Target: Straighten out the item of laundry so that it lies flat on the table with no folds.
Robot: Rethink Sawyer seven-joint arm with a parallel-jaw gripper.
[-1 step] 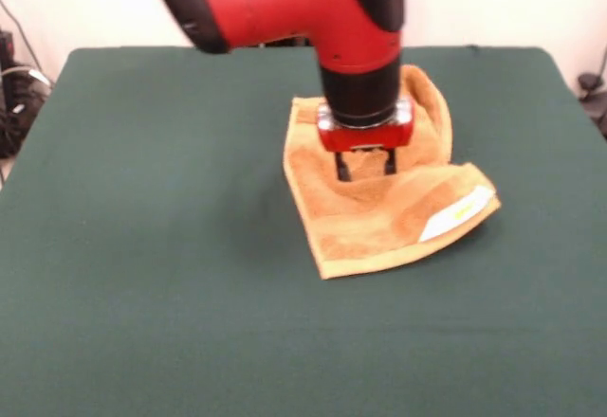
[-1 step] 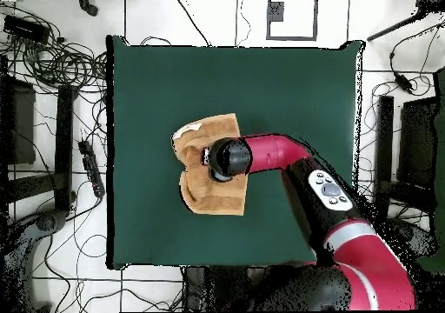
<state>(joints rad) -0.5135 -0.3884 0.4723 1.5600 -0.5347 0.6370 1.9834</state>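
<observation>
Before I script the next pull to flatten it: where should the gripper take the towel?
Probably the folded-over corner with the white label: that flap of the towel lies doubled near its edge. Come straight down as the gripper does now, then drag outward.

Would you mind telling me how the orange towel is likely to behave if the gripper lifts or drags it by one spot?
The towel will probably sag limply: it already lies rumpled, with one edge folded up behind the gripper. Its looped pile may cling to the felt-like table, so dragging could bunch it. It looks light, so a pinch should lift it.
</observation>
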